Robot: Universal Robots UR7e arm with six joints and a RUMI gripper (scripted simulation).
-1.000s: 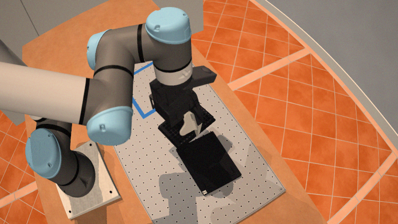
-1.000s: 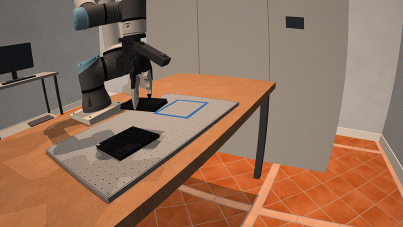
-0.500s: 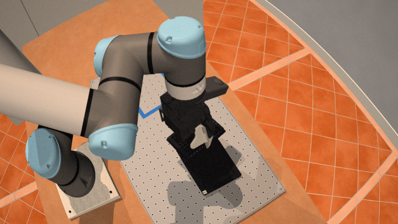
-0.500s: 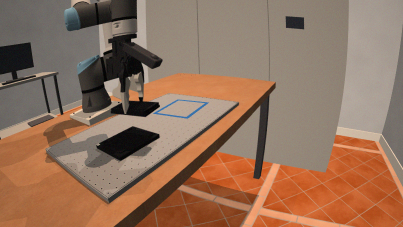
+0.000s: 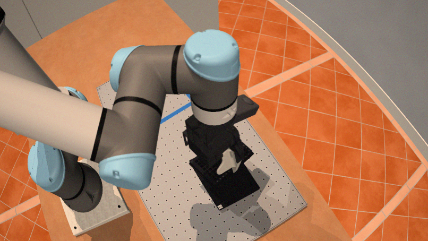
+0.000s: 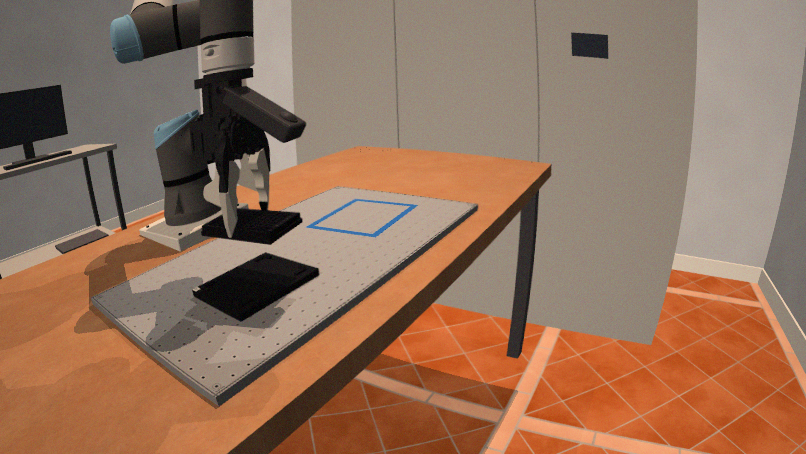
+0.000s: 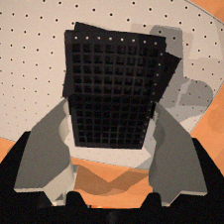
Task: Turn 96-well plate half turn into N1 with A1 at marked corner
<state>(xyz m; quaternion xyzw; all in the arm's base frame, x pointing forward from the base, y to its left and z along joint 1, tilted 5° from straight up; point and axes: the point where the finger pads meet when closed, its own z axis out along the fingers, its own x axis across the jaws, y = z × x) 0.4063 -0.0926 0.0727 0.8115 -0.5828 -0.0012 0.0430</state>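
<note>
From here I see the worktop (image 5: 314, 191) (image 6: 451, 163) as smooth, matt, faintly mottled wood. The board (image 5: 167, 179) (image 6: 141, 315) (image 7: 35, 64) looks like matt metal, dotted with holes. I read the plate (image 5: 206, 170) (image 6: 282, 221) (image 7: 116, 69) and nest (image 5: 233, 188) (image 6: 253, 284) (image 7: 169, 69) as dull black plastic, and the arm's caps (image 5: 212, 53) (image 6: 125, 39) as smooth, softly shining plastic.

Has carried the 96-well plate (image 5: 206, 170) (image 6: 259, 225) (image 7: 114, 89) in the gripper (image 5: 218, 161) (image 6: 247, 221) (image 7: 111, 100) away from the blue outline (image 5: 174, 113) (image 6: 341, 231) and closer to nest N1 (image 5: 234, 188) (image 6: 256, 287) (image 7: 170, 74), across both steps, 1.0 s to 0.5 s ago and 0.5 s ago to now. Now covers more of the nest in the top view. Has swung the arm (image 5: 140, 68) (image 6: 227, 16) along too, hiding more of the outline from above. Has also shifted the shadows (image 5: 206, 221) (image 6: 174, 332) across the board (image 5: 167, 185) (image 6: 242, 366).
</note>
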